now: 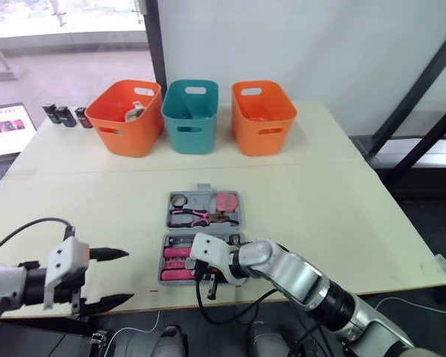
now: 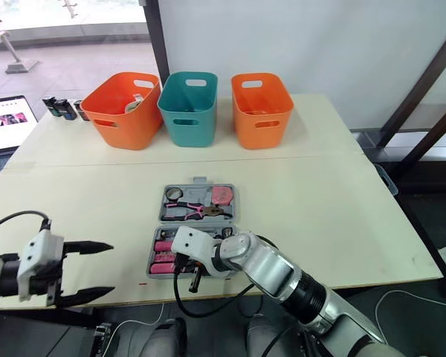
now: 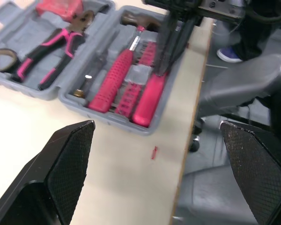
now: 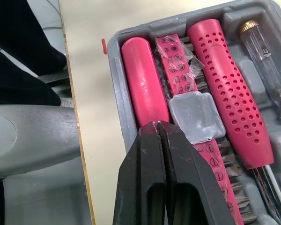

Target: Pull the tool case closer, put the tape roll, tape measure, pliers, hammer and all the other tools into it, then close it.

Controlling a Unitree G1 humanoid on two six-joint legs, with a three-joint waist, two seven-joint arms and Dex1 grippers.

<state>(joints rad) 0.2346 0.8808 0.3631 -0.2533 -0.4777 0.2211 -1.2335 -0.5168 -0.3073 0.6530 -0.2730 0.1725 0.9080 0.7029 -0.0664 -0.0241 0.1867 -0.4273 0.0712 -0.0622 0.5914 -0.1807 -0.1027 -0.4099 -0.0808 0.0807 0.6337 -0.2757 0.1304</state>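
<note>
Robot test lab: plain cream table [image 1: 342, 216], plastic sorting bins [image 1: 190, 128], laptop [image 1: 6, 130], big window [image 1: 67, 44].

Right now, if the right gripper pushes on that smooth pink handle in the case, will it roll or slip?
The smooth pink handle looks round and glossy, so the shut right gripper would likely skid off it. It lies in a moulded slot against the tool case wall, so it probably won't roll. It looks rigid.

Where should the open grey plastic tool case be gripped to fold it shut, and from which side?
Grip the grey plastic tool case at its far half's outer rim, beside the handle tab, coming from above its far side. It lies flat open, hinged across the middle, so that free edge likely gives most leverage.
</note>
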